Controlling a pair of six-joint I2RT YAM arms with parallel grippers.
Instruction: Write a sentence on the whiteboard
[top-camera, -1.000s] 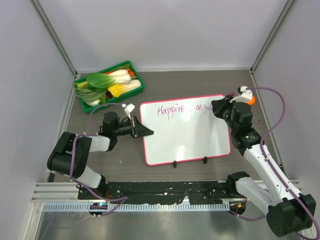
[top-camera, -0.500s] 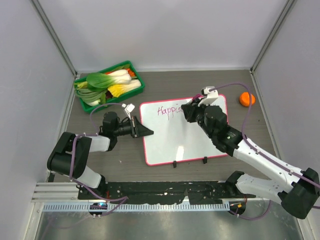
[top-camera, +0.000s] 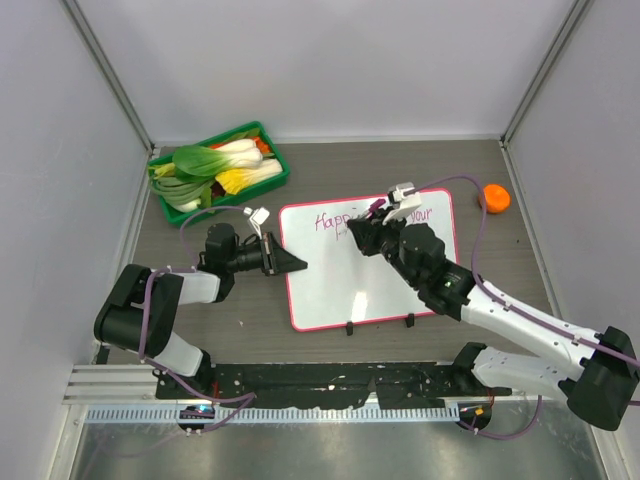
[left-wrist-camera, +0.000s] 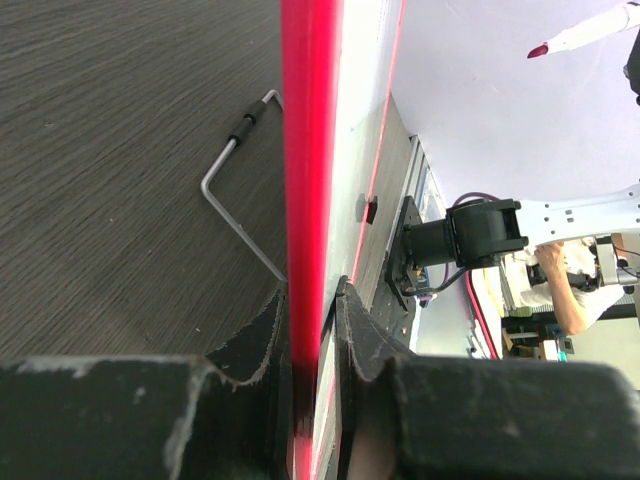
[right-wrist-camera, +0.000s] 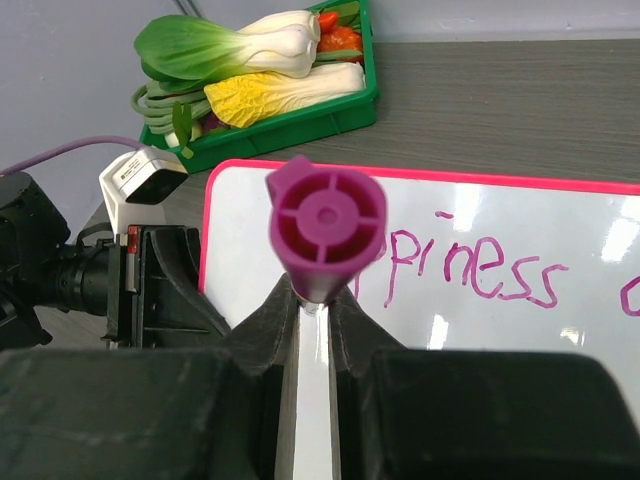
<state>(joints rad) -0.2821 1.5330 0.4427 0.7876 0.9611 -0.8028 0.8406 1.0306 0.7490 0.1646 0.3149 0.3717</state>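
Two holds carry this moment. The left gripper (top-camera: 290, 263) is clamped on the pink-red frame of the whiteboard (top-camera: 370, 285), at the edge nearest that hand. The right gripper (right-wrist-camera: 318, 300) is closed round a purple marker (right-wrist-camera: 325, 215). The marker's tip reaches ahead of the fingers over the board's upper part and appears lifted off the surface. The sentence (right-wrist-camera: 490, 275), magenta script reading "Happiness" and more, runs just beyond that hand and off to its right.

The likely troubles, as I judge them: a heavy stroke could push the board through the left hold and make the line wander. The thin barrel could twist between the right fingers and bend the letters. The right arm, which crosses the board, could smear fresh ink.

One container, a green tray (right-wrist-camera: 300, 122), sits well beyond the right hand. It holds bok choy (right-wrist-camera: 215, 45), a yellow-leafed cabbage (right-wrist-camera: 285, 90) and something orange-red (right-wrist-camera: 340, 38).
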